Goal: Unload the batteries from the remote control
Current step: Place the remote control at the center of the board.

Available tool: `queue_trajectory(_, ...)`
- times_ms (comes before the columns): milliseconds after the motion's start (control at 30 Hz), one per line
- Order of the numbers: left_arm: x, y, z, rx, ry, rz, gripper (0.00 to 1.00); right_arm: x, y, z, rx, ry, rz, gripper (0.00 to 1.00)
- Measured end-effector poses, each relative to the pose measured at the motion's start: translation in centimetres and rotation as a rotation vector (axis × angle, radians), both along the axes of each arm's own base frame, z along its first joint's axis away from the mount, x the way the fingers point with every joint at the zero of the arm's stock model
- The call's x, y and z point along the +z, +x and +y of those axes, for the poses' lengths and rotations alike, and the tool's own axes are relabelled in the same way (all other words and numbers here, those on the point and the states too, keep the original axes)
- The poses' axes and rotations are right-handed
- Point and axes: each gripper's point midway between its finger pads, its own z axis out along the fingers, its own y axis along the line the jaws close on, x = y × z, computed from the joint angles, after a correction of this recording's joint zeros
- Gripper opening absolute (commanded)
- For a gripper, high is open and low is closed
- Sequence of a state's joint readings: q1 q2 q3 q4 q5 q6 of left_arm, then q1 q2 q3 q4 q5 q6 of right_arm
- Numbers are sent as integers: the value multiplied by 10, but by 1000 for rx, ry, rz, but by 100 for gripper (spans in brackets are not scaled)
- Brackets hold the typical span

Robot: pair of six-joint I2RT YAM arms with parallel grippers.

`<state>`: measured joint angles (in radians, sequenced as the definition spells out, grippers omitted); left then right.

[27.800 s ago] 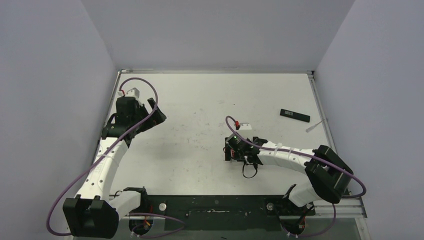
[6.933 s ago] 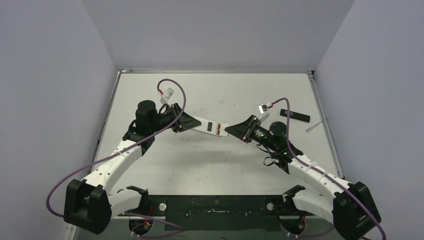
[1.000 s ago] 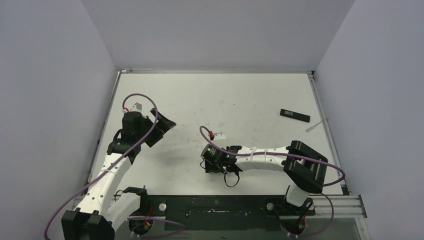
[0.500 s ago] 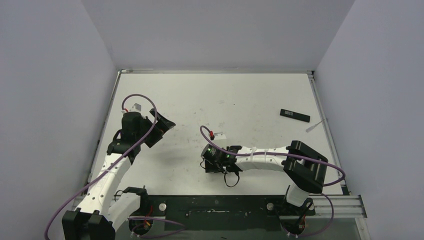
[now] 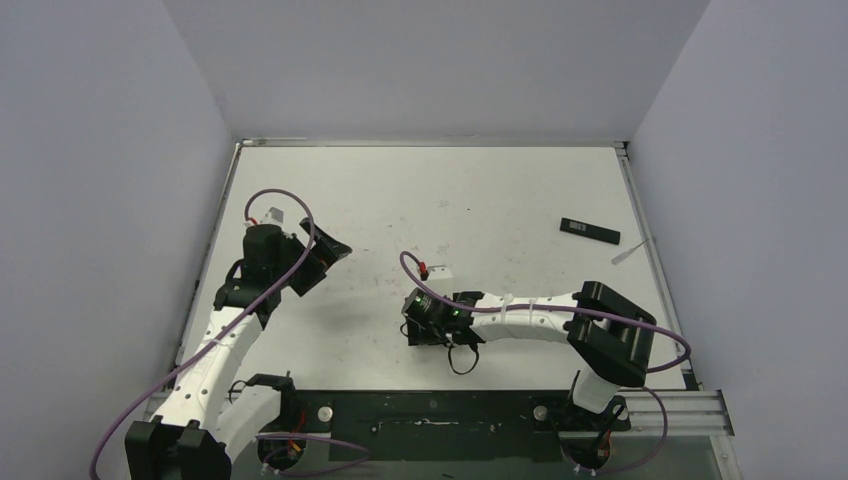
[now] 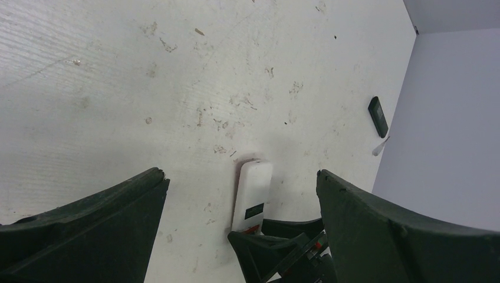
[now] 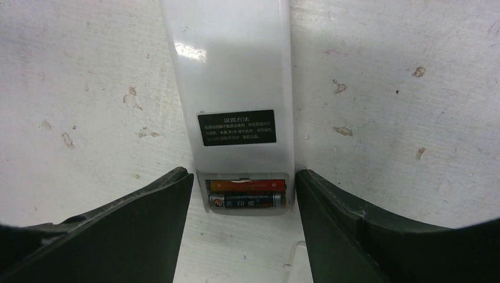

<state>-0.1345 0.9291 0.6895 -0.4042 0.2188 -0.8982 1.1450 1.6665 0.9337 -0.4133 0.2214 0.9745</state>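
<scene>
the left pincer (image 5: 322,256) is held above the left part of the bench (image 5: 480,190). from above its spread is hard to judge, but in its own wrist view it is seen gaping wide with nothing in it.

the right pincer (image 5: 416,330) is lowered to the bench near the middle. from above, the remote cannot be made out beneath it. in the left wrist view the remote (image 6: 252,197) is shown lying flat on the bench, white, with one end between the right pincer's fingers (image 7: 118,236).

only in the right wrist view is the open compartment at that end seen clearly, below a black label (image 7: 237,127). the batteries (image 7: 265,201) are lodged in it side by side: an orange battery (image 7: 246,185) and a dark battery (image 7: 236,202) against it, nearer the camera. the fingers are set at either side of that end, right at its edges. whether the remote is pressed or only flanked cannot be told.

far right on the bench, a black plate (image 5: 590,230) and, near it, a small white piece (image 5: 625,255) are seen from above and in the left wrist view, but not in the right wrist view.

counted: two pincers, one remote, two batteries, one label, one black plate, two white pieces.
</scene>
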Motion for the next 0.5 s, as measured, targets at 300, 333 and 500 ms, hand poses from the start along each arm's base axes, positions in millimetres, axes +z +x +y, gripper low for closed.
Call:
queue_trajectory(300,1,-1,-2,-14,-14,0,97,5,1,-7,-8,-29,-13,81)
queue_trajectory(333,1,-1,-2,-15,-14,0,97,11,4,-9,-15,-35,-31,85)
queue_trajectory(500,-1,-1,-3,-23,-13,5,97,69,33,-22,-83,-4,-176,95)
